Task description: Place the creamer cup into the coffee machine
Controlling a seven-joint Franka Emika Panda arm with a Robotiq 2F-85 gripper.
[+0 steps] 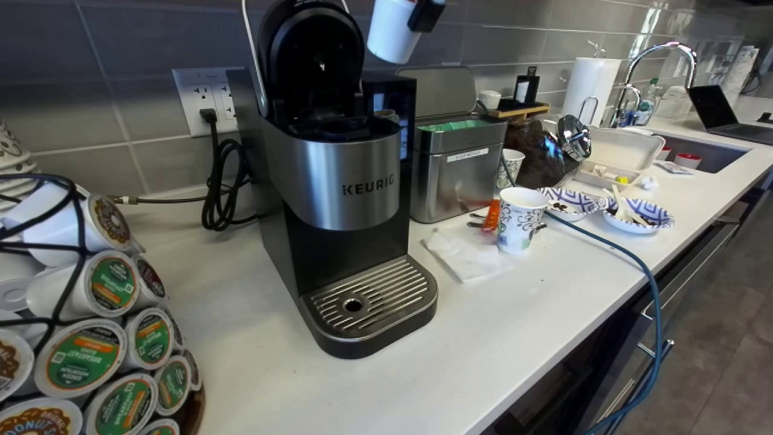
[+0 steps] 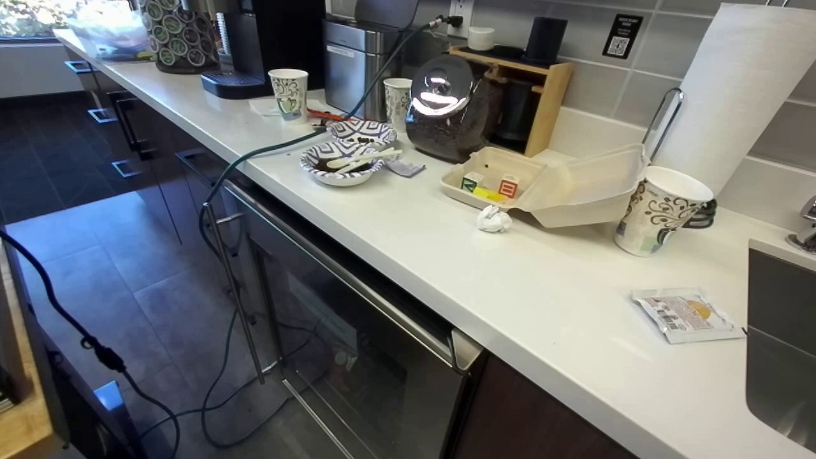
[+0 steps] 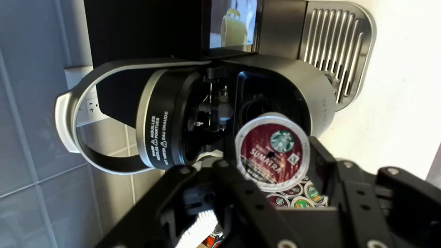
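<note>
The gripper (image 3: 274, 151) is clamped on the K-cup (image 3: 270, 163), a white pod with a maroon lid; its fingers (image 3: 322, 156) stand the cup's width apart, at nine and three o'clock of it in the wrist view. In an exterior view the cup hangs tilted at one o'clock from the open top of the coffee machine (image 1: 338, 175).

The maroon lid reads SUMATRA and bears a green Starbucks emblem; its finer print is blurred. KEURIG runs across the machine's metal front. On its raised black lid (image 3: 162, 129), SHARP NEEDLES and HOT WATER show, with French beside them. Coffee pods (image 1: 113, 283) at eight o'clock in an exterior view carry GREEN MOUNTAIN and BREAKFAST BLEND. The steel box (image 1: 453, 187), at three o'clock from the machine, has a label too small to read.

In the wrist view the cup covers part of the dark pod well (image 3: 254, 106), at eleven o'clock from it. In an exterior view the top edge crops the raised lid and the gripper, leaving one black fingertip (image 1: 426, 15). In an exterior view with the drip tray (image 2: 234, 83) at ten o'clock, the machine's upper part is cut off.
</note>
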